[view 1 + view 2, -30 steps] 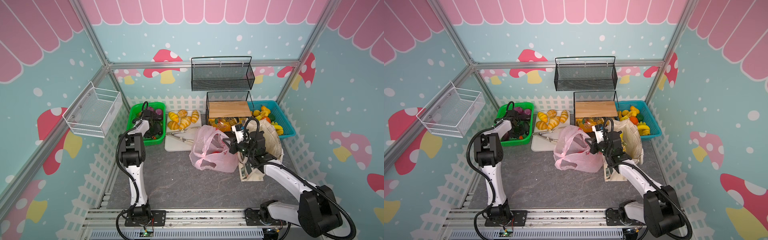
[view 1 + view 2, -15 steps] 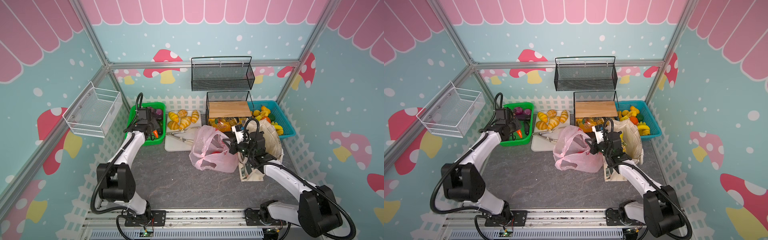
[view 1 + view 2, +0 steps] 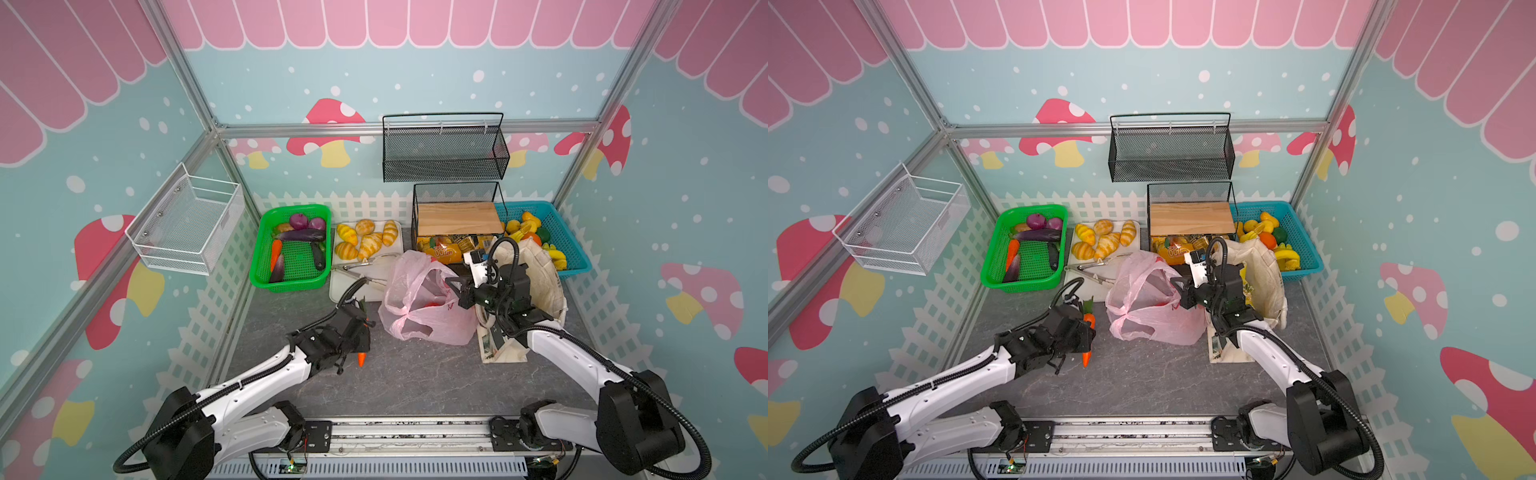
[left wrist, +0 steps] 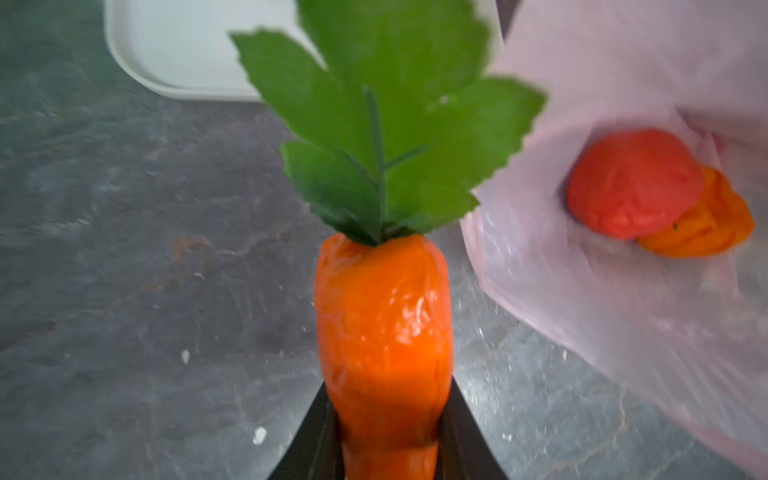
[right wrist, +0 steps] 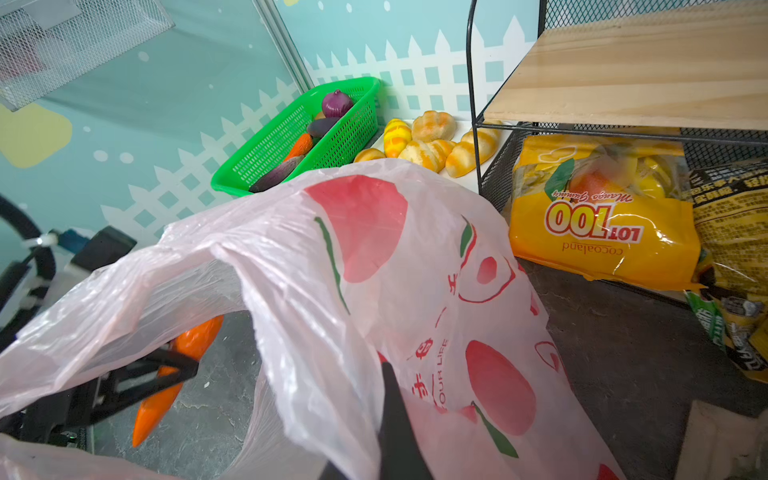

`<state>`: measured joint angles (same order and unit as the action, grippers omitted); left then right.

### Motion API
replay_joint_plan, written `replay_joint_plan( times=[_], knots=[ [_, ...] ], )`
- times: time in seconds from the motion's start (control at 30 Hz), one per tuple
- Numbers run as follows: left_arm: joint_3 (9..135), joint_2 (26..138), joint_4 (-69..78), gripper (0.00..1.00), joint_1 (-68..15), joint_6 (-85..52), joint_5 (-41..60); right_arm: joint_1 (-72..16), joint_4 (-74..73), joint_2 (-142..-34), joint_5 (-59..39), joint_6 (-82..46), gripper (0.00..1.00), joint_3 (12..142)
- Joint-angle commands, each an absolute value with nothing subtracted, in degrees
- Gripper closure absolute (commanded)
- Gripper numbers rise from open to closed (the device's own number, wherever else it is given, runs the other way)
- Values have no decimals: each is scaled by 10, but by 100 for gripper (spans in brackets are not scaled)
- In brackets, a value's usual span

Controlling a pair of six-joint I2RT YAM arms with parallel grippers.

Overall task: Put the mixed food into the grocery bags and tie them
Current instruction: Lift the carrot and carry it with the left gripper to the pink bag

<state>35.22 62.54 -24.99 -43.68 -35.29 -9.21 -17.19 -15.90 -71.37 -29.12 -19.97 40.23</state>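
My left gripper [image 3: 360, 332] is shut on an orange carrot [image 4: 382, 324] with green leaves, holding it just above the grey tabletop, close to the left side of the pink plastic bag [image 3: 415, 299]. Through the bag's open mouth I see a red tomato [image 4: 631, 183] and an orange pumpkin [image 4: 706, 224] inside. On the bag's right, my right gripper [image 3: 451, 286] is shut on its rim and holds the mouth up; one black finger [image 5: 395, 415] shows against the plastic. The cream canvas tote [image 3: 540, 274] slumps behind the right arm.
At the back left a green basket [image 3: 291, 282] holds eggplants, another carrot and onions. Bread rolls and tongs lie on a white tray [image 3: 345, 286]. Snack packets [image 5: 602, 220] lie under the black rack's wooden shelf [image 3: 457, 218]. A blue basket [image 3: 573, 266] stands back right.
The left arm has swung out of the green basket toward the front, carrying the carrot to the pink bag's left side. The right gripper has kept its hold on the bag.
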Motion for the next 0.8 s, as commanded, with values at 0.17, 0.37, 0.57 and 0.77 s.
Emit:
replay_joint_plan(
  times=[0.17, 0.37, 0.57, 0.77],
  knots=[
    [383, 688, -175, 79, -493, -232, -51, -167, -153, -702, -286, -193, 100, 392],
    [398, 716, -114, 79, -496, -143, -5, -167, -150, -697, -280, -188, 100, 392],
    [426, 749, -64, 75, -495, -74, -35, -166, -151, -700, -286, -187, 100, 394],
    [490, 811, -26, 74, -486, 12, -66, -167, -150, -694, -288, -184, 100, 391]
  ],
)
